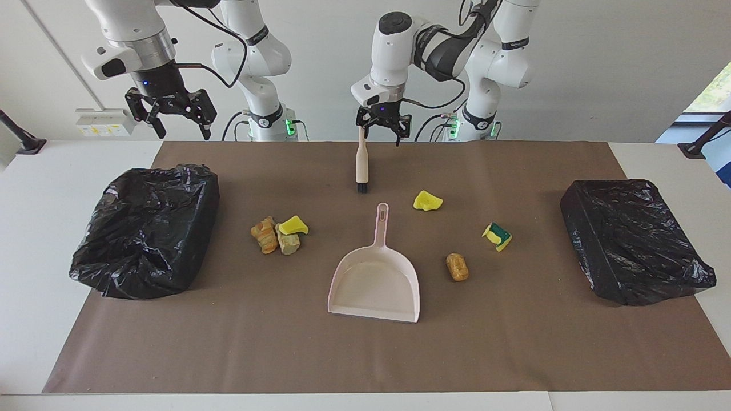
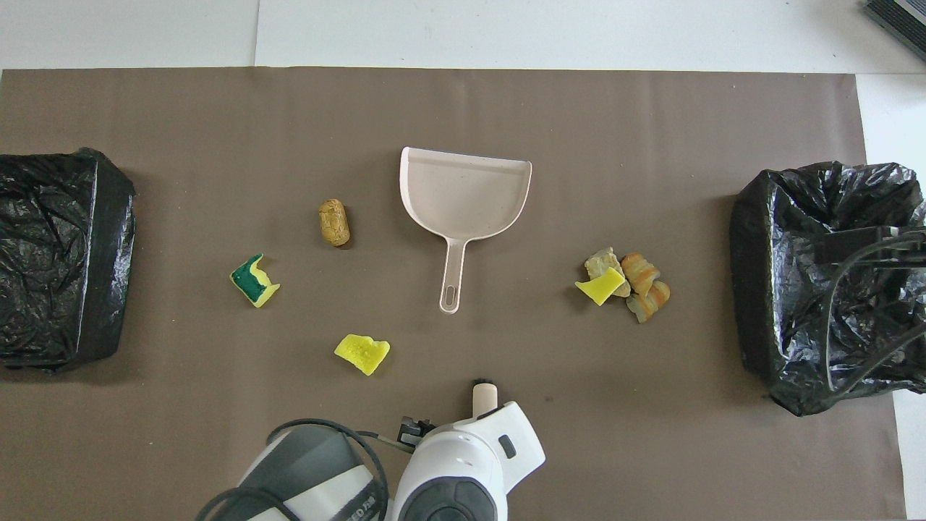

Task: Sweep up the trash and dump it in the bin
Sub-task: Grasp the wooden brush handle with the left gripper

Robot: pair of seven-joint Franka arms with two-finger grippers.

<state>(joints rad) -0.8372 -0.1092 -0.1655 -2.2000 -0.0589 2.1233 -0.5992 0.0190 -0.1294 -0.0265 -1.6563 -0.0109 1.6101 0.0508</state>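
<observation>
The left gripper (image 1: 381, 127) hangs over the robots' edge of the brown mat (image 1: 514, 354), near its middle, at the top of a small upright brush's pale handle, with the dark bristles down at or just above the mat; its fingers are spread, not closed on the handle. The right gripper (image 1: 171, 111) waits in the air over the mat's end nearest the right arm, above the middle of a black-lined bin (image 1: 145, 231); its fingers are spread and hold nothing.

Just past the brush, a yellow sponge piece (image 1: 428, 200) lies alone toward the left arm's end, with bare mat all round it. The pink dustpan (image 1: 375, 278) sits in the middle of the mat, its handle pointing at the robots and its open mouth facing away from them.

Toward the right arm's end, three scraps (image 1: 278, 234) touch in one cluster: an orange-brown lump, a paler lump and a yellow wedge resting on them. A strip of bare mat separates them from the bin there.

Toward the left arm's end, a green-and-yellow sponge (image 1: 497, 236) and a brown lump (image 1: 457, 266) lie apart from each other; the lump is near the pan's side. A second black-lined bin (image 1: 634, 240) sits at that end, overhanging the mat's edge onto the white table (image 1: 34, 188).

Past the pan's mouth, the mat is bare to its edge.
</observation>
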